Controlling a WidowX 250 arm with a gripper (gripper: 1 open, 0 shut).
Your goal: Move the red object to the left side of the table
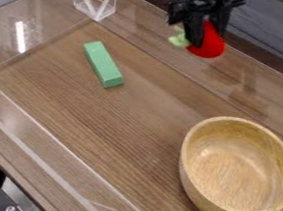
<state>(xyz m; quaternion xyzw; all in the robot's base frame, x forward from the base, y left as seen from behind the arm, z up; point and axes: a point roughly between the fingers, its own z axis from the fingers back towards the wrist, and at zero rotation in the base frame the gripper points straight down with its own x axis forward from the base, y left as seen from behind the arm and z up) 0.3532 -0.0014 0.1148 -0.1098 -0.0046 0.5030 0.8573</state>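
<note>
The red object (pixel 208 43) is a small round bright red toy fruit with a green leafy tip, hanging above the far side of the brown wood-grain table (pixel 114 124). My black gripper (pixel 197 29) comes down from the top edge and is shut on the red object, its fingers clasping the fruit's upper part. The fruit is lifted off the tabletop near the back acrylic wall.
A green rectangular block (pixel 104 63) lies flat on the left half of the table. A large wooden bowl (pixel 239 170) stands at the front right. Low clear acrylic walls edge the table, with a clear folded piece (pixel 93 4) at the back left corner.
</note>
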